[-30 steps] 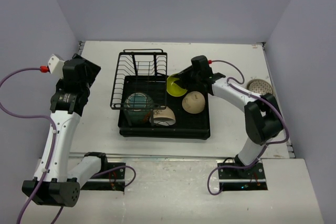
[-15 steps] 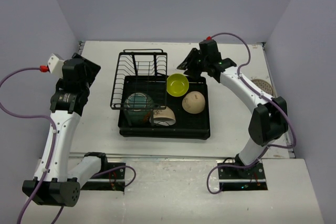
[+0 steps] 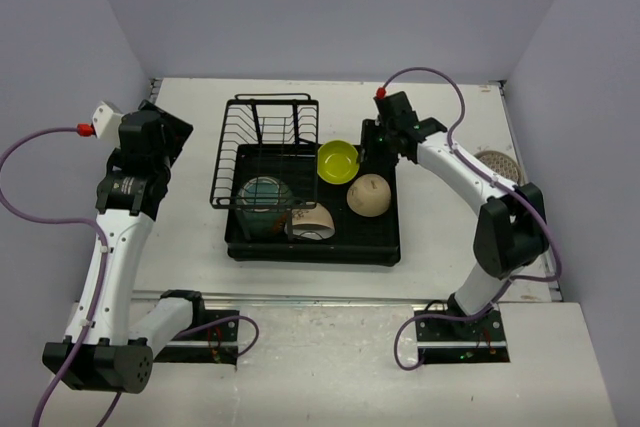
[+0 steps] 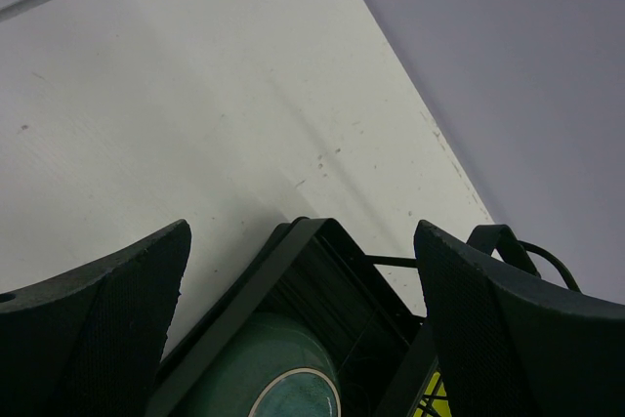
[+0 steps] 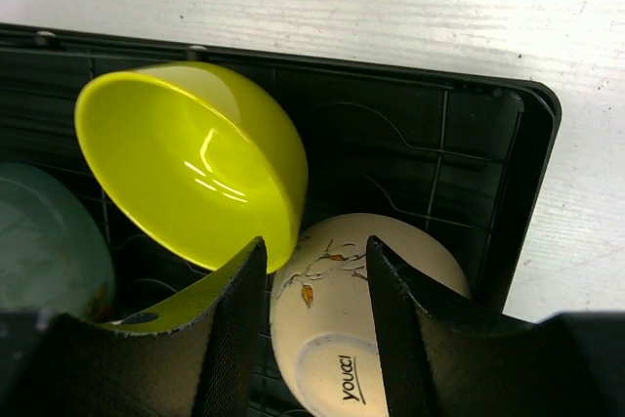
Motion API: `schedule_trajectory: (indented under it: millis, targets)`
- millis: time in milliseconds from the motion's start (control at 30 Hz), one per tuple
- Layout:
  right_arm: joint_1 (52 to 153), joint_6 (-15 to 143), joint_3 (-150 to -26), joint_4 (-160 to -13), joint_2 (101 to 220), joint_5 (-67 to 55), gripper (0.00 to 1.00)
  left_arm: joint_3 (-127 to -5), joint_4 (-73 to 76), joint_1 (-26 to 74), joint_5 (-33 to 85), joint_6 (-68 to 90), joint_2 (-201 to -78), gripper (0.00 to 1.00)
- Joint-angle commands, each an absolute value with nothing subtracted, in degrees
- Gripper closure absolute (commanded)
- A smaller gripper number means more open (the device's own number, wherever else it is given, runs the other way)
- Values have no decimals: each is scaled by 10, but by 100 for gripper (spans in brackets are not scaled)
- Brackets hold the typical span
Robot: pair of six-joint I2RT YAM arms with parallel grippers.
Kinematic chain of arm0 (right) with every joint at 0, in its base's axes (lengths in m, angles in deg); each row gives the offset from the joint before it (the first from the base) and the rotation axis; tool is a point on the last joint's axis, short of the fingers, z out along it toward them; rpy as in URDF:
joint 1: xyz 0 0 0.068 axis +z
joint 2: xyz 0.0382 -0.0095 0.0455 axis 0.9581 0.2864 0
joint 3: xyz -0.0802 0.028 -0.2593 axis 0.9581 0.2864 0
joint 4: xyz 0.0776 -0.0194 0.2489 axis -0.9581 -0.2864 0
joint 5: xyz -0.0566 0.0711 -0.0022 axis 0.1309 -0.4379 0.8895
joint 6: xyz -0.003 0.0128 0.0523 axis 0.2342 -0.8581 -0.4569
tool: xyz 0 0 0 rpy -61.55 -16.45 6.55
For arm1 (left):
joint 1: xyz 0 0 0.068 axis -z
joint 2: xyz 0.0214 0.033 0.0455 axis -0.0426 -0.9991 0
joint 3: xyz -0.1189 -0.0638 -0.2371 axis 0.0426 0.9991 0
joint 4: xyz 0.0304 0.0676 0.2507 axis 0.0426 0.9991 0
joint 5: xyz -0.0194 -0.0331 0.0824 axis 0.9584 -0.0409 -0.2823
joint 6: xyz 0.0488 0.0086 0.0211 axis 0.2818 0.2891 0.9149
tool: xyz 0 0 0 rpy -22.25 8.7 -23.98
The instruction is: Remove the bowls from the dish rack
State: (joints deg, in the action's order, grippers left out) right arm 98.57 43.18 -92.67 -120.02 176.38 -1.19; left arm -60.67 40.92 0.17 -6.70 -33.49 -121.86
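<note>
Hovering right pincer (image 5: 315,241) half-open, yellow-green bowl (image 5: 186,158) tilted against upturned cream bowl (image 5: 327,339) beneath, left pincer (image 4: 301,231) wide

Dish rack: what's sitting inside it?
Four show: yellow-green bowl, upturned cream bowl, teal bowl, pale bowl on its side. Under the upturned one is hidden.

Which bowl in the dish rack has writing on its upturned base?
The cream bowl with the little leaf motifs, right beside the yellow-green bowl: its foot ring faces up with a printed word inside it.
</note>
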Motion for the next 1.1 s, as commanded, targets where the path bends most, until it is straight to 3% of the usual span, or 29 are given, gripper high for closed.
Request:
schedule_trajectory:
  millis: [0,333,433,567,800,1067]
  targets:
    - [987,472,-919,-1195,1771,-6,54,-612,387,-5,-68,-327,-1218,5]
    - [988,451,-941,-1168,1825,-41,58,-620,390,-6,-75,-322,-1223,5]
    - [989,447,-955,-1171,1842,-48,69,-620,390,-6,-75,-323,-1225,5]
    - [992,443,-959,-1164,1845,-60,100,-620,390,-6,-74,-325,-1227,5]
    - [1005,437,-960,-1155,1815,-70,100,-620,388,-6,-71,-326,-1231,5]
    - [1017,420,-1044,-1210,1763,-75,100,-620,383,-6,-68,-323,-1236,5]
